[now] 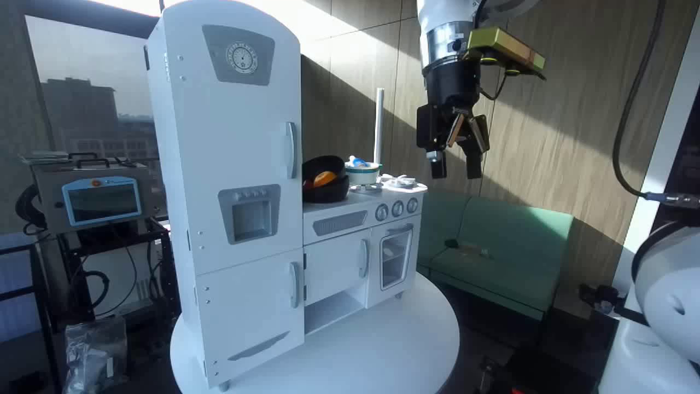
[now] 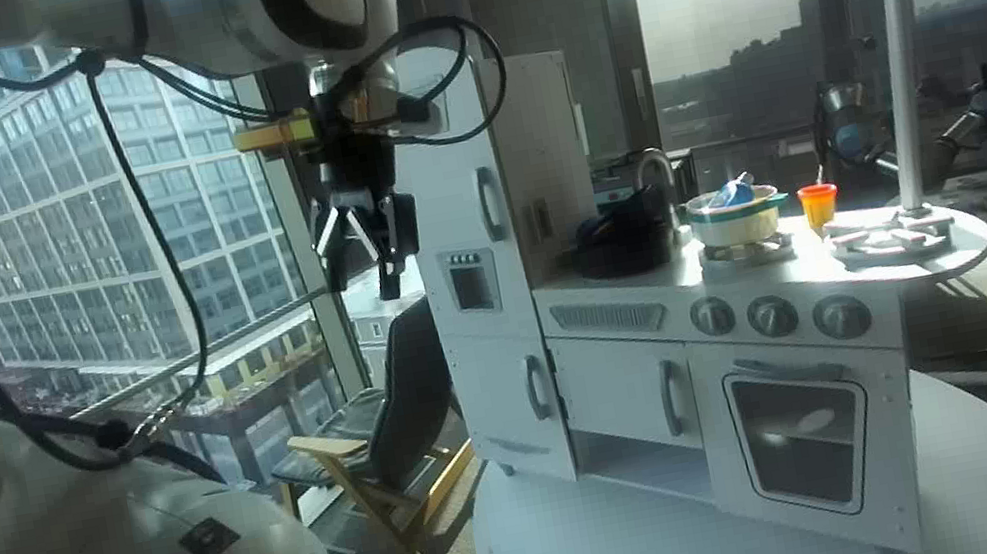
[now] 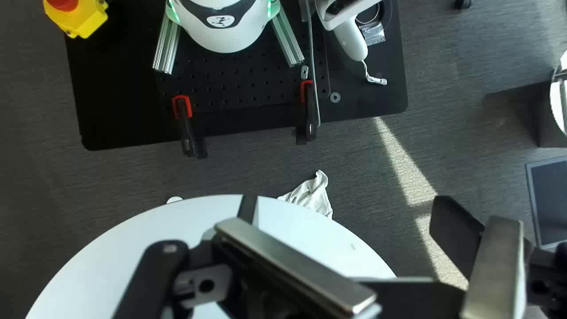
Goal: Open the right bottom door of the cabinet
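The cabinet [image 1: 246, 148] is a white toy kitchen with a tall tower and a lower counter unit, seen in both exterior views [image 2: 624, 355]. The right bottom door [image 1: 374, 284], at the counter unit's end away from the tower, has a framed dark window and a grey handle at its top. It looks closed in both exterior views [image 2: 723, 439]. My gripper [image 1: 456, 168] hangs high, pointing down, well above and apart from the door. It is open and empty in both exterior views [image 2: 364, 285]. The wrist view shows the spread fingers [image 3: 407, 266]; the cabinet is out of view there.
The cabinet stands on a round white table [image 1: 404, 339]. A pot [image 2: 732, 220], black pans [image 1: 326, 191] and an orange cup [image 2: 819, 207] are on the counter. A vertical pole [image 2: 903, 83] rises near the counter's end. A green sofa [image 1: 503, 257] stands behind.
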You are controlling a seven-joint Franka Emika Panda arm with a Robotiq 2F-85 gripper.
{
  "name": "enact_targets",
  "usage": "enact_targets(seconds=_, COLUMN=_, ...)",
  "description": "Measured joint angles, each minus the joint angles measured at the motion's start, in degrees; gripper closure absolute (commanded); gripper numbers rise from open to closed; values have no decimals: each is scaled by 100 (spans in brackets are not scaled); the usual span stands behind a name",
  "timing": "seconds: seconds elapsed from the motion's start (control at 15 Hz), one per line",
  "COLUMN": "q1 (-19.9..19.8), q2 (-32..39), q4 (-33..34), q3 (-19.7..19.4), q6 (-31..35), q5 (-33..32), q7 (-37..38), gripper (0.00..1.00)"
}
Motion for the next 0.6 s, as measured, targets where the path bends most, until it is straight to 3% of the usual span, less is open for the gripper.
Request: enact_targets(seconds=0.6, q1=0, q2=-21, q4=37, q3=0, q6=5, q5=0, q7=0, gripper=0)
